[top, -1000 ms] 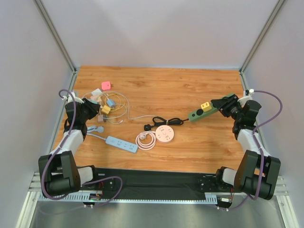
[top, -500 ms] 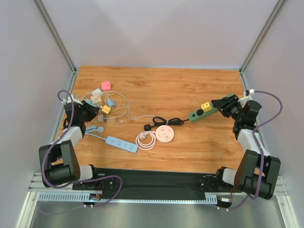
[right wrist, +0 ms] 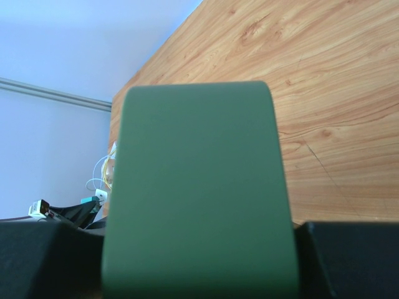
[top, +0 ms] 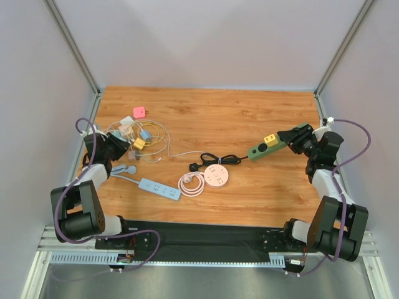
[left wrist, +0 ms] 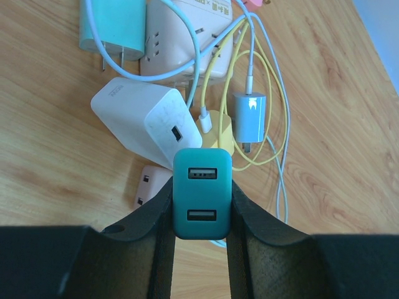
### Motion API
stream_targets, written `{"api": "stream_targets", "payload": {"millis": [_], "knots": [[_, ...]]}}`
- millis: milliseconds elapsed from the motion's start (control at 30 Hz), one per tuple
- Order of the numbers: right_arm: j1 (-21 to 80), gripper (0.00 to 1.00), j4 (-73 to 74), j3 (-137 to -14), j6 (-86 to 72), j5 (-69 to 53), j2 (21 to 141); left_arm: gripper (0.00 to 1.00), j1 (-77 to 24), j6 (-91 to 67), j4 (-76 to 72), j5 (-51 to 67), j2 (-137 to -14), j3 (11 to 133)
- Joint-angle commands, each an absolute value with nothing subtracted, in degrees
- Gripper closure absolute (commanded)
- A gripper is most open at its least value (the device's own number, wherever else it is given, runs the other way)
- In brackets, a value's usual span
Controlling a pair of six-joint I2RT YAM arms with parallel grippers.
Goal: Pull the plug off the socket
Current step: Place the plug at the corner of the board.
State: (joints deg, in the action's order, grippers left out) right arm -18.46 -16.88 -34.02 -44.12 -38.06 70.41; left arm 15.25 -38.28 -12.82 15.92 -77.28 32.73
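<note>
Looking down from above, the right fingers (top: pixel 293 138) are clamping one end of the green strip (top: pixel 260 150), which is held up over the right of the bench (top: pixel 212 112) with its black cord (top: pixel 219 158) trailing left. The yellow plug (top: pixel 270 139) is sitting in the strip's top face, just beside those fingers. The left fingers (top: pixel 117 149) are hanging at the far left by a tangle of chargers (top: pixel 140 134), well apart from the plug.

From the left wrist, the fingers are standing partly closed and pinching a teal charger (left wrist: pixel 201 193) by its sides, above a white adapter (left wrist: pixel 146 124) (so those are busy).

From the right wrist, the strip's green end is filling the gap between the fingers, gripped. The plug is hidden here.

The plug is looking small, hard and light, probably smooth-sided, and its socket is likely gripping the pins firmly. I would be taking it by its two flat sides, low down, and pulling straight along the pins, since the light strip would lift unless braced.
</note>
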Motion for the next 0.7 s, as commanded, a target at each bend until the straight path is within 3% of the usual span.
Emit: {"api": "stream_targets", "payload": {"millis": [0, 667], "knots": [[-18.9, 1.0, -19.34, -36.3, -44.74, -39.73, 70.22, 0.81, 15.91, -38.58, -12.57, 15.12, -77.34, 35.51], [-19.34, 1.0, -19.34, -36.3, -45.09, -39.9, 70.22, 0.47, 16.08, -38.32, -9.23, 14.68, -78.48, 36.91]]}}
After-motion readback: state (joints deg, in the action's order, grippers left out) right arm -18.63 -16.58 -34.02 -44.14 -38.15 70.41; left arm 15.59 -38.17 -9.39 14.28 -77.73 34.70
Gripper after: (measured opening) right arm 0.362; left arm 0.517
